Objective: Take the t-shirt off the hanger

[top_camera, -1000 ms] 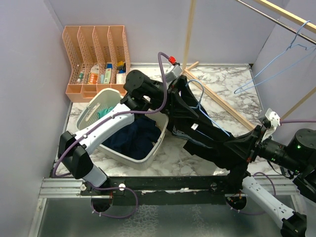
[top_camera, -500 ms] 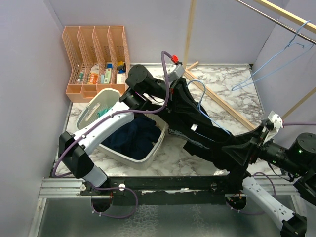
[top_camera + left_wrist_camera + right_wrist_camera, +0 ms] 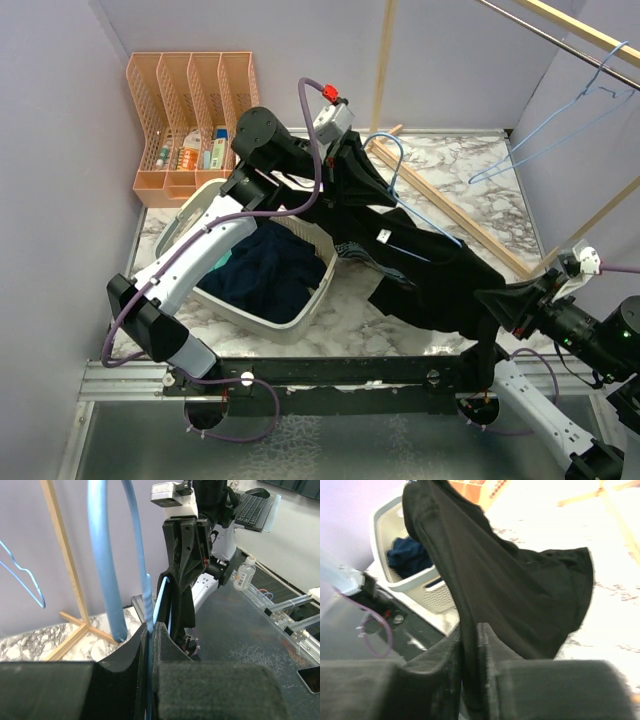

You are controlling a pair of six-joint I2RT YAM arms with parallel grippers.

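Observation:
A black t-shirt (image 3: 420, 270) hangs stretched between my two grippers above the table. It is on a blue hanger (image 3: 395, 165), whose hook rises at the shirt's far end. My left gripper (image 3: 352, 160) is shut on the hanger's neck; in the left wrist view the blue wire (image 3: 148, 605) runs between the pads (image 3: 165, 645). My right gripper (image 3: 500, 305) is shut on the shirt's lower edge; in the right wrist view the black cloth (image 3: 505, 590) runs into the closed fingers (image 3: 487, 645).
A white laundry basket (image 3: 210, 215) holding dark blue clothes sits left of the shirt. A peach organiser rack (image 3: 195, 120) stands at the back left. A wooden stand (image 3: 450, 210) lies across the marble top. A second blue hanger (image 3: 560, 130) hangs on the rail at the right.
My left gripper has lifted the hanger slightly up and toward the back. My right gripper has pulled the shirt's edge slightly to the right, stretching the shirt.

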